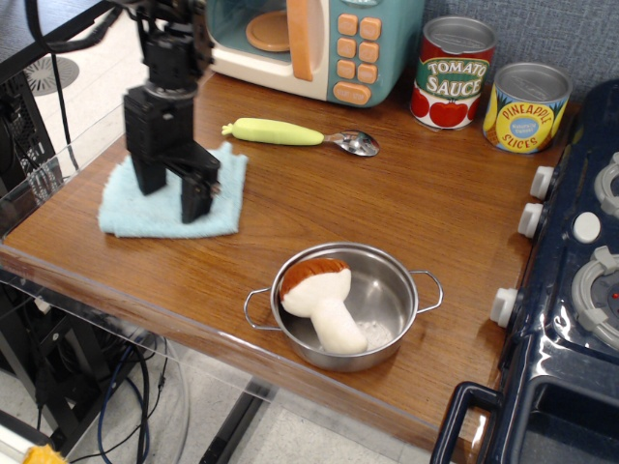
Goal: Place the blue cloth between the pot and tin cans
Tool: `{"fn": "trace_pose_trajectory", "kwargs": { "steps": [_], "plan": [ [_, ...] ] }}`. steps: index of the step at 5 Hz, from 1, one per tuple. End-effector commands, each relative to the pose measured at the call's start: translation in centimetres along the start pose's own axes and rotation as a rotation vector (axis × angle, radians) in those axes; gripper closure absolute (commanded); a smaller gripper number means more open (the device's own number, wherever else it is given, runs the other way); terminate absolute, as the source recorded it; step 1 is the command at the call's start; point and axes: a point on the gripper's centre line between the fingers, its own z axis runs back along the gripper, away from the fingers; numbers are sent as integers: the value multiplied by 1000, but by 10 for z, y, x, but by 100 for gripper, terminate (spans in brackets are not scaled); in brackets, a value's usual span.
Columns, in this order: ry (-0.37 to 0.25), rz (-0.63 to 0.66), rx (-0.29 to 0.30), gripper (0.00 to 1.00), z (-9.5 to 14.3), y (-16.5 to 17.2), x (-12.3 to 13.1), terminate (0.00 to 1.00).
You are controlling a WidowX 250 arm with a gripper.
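Black gripper (172, 196) upright, fingers spread, pointing straight down

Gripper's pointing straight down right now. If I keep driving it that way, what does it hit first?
The blue cloth: the gripper has its fingers spread on or just above it, with the wooden table underneath. Contact depth is unclear.

Count of things on the desk (319, 208)

One blue cloth (166, 198). One pot (392, 300), with two wire loop handles, and one plush mushroom (319, 298) inside it. Two tin cans: one red Tomato Sauce can (455, 72) and one yellow-and-blue Pineapple Slices can (526, 107). One spoon (300, 134) with a pale green handle. One toy microwave (314, 39), with seven orange buttons showing on its panel. One toy stove (571, 290) at the right edge, with three white knobs showing on its side. One tool (173, 193), with two black fingers (196, 200).
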Motion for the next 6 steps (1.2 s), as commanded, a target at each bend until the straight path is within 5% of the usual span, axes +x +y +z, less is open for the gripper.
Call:
{"fn": "trace_pose_trajectory", "kwargs": {
  "steps": [1, 6],
  "plan": [
    [27, -126, 0, 0, 10, 50, -8, 0],
    [79, -332, 36, 0, 22, 143, -100, 0]
  ]
}}
